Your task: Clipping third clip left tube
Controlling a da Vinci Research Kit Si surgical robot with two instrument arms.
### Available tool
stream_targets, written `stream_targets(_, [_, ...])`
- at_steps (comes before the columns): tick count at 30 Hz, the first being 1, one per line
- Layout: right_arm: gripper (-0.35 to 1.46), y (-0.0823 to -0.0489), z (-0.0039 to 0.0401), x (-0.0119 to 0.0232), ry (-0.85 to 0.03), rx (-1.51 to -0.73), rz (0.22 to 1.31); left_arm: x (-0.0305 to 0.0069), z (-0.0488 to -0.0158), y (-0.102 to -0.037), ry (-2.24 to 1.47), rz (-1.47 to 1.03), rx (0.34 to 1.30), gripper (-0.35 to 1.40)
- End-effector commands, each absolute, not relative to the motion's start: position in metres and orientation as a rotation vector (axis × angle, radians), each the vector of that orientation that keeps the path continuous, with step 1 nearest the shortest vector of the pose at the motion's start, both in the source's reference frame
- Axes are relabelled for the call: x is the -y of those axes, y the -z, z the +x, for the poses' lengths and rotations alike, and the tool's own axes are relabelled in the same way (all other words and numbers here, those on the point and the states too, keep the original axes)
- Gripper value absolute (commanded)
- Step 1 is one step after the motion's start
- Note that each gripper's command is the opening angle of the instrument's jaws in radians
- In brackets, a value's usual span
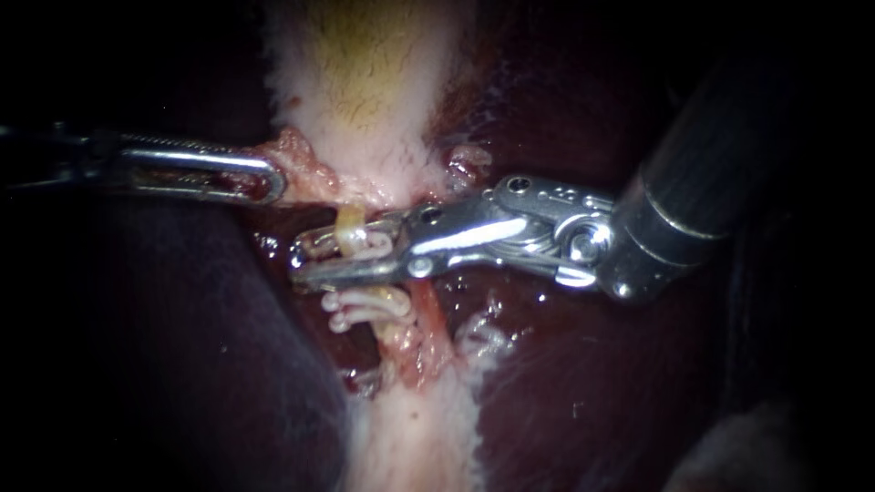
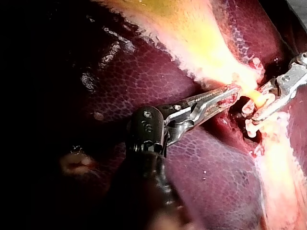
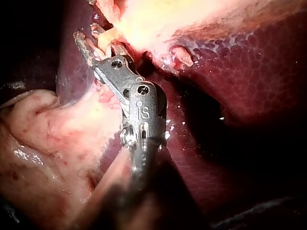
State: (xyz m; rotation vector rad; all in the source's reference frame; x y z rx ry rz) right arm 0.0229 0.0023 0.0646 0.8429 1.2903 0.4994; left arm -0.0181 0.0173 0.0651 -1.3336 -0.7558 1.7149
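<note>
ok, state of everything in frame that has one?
left instrument, shut on tissue at the gallbladder edge
right instrument, open, clip between its jaws, astride the left tube
left tube, whole, not cut
two lower clips, closed on the left tube

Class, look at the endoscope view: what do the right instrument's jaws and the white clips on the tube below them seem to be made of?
The right instrument: apparently polished metal, silver with sharp bright glints. The clips: likely smooth plastic, opaque white with a soft sheen, though the look alone cannot settle it.
</note>
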Motion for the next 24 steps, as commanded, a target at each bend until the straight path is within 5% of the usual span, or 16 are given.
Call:
stream_targets(1, [-0.11,-0.0644,0.0230,-0.0023,-0.500,-1.290,0.845,-0.0174,-0.0181,-0.0651,-1.715,-1.334,0.756,-0.35])
stream_targets(5, [-0.35,-0.0643,0.0226,-0.0024,-0.523,-1.275,0.875,-0.0174,-0.0181,-0.0651,-1.715,-1.334,0.756,-0.35])
stream_targets(10, [-0.35,-0.0640,0.0221,-0.0027,-0.532,-1.219,0.939,-0.0174,-0.0181,-0.0651,-1.715,-1.334,0.756,-0.35])
stream_targets(24, [-0.35,-0.0644,0.0221,-0.0026,-0.520,-1.214,0.951,-0.0174,-0.0181,-0.0651,-1.715,-1.334,0.756,-0.35])
